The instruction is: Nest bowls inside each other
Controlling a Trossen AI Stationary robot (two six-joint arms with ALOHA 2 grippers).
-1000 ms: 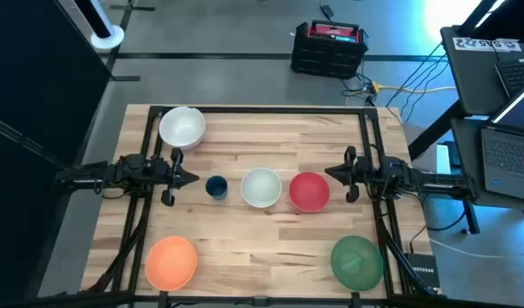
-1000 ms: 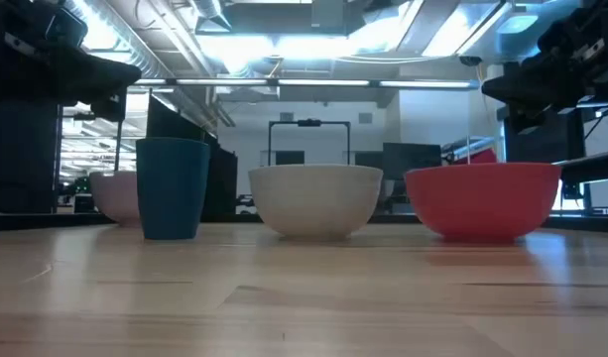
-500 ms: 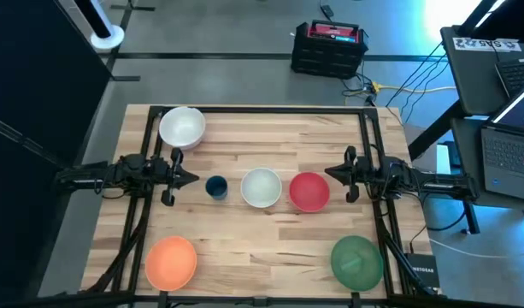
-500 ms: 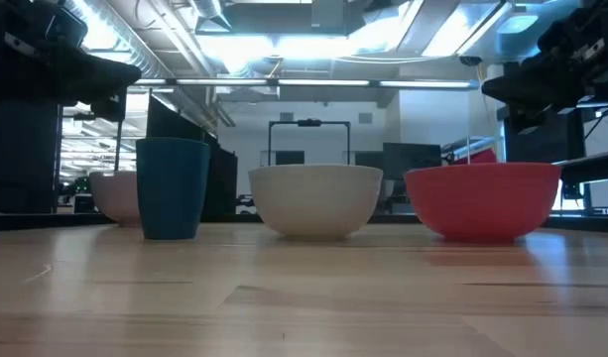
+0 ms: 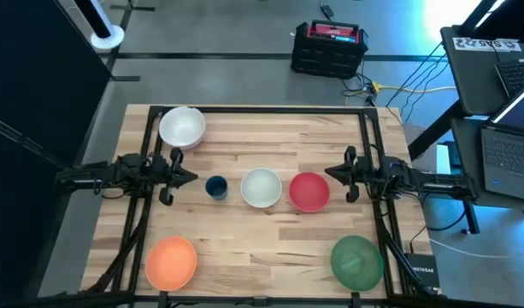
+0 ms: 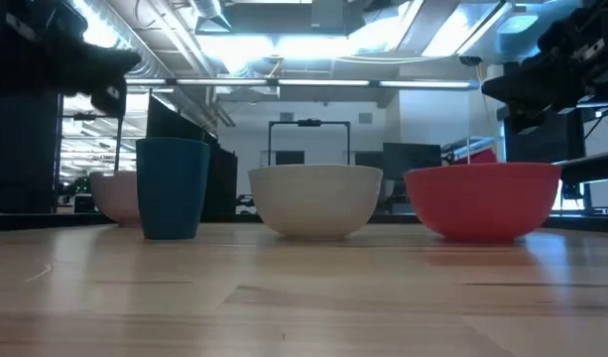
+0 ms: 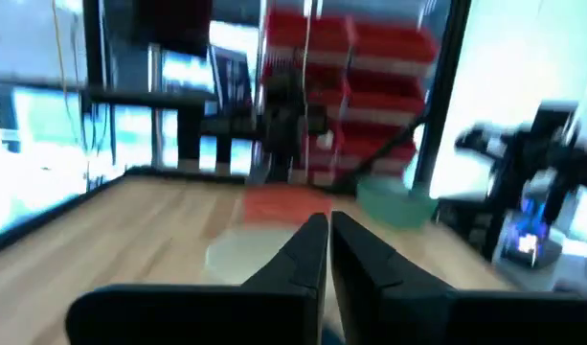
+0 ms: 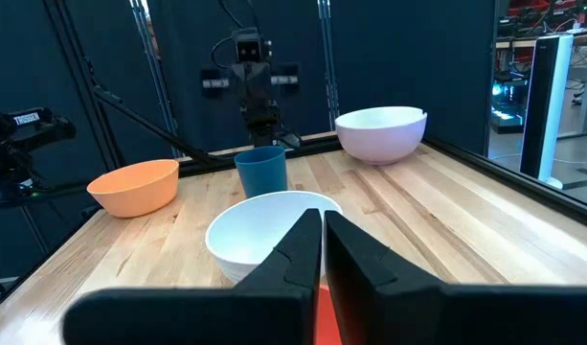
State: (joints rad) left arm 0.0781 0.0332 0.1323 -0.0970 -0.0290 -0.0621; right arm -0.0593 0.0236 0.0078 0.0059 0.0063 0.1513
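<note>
High view: I see no nesting done. Around the mint-white bowl, red bowl sits beside; white, orange, green lie apart. Left gripper and right gripper are closed, empty.

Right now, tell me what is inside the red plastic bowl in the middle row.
Nothing shows inside the round red plastic bowl: from above its inside is bare red. The low view shows only its outer wall, and what lies under it cannot be seen.
</note>
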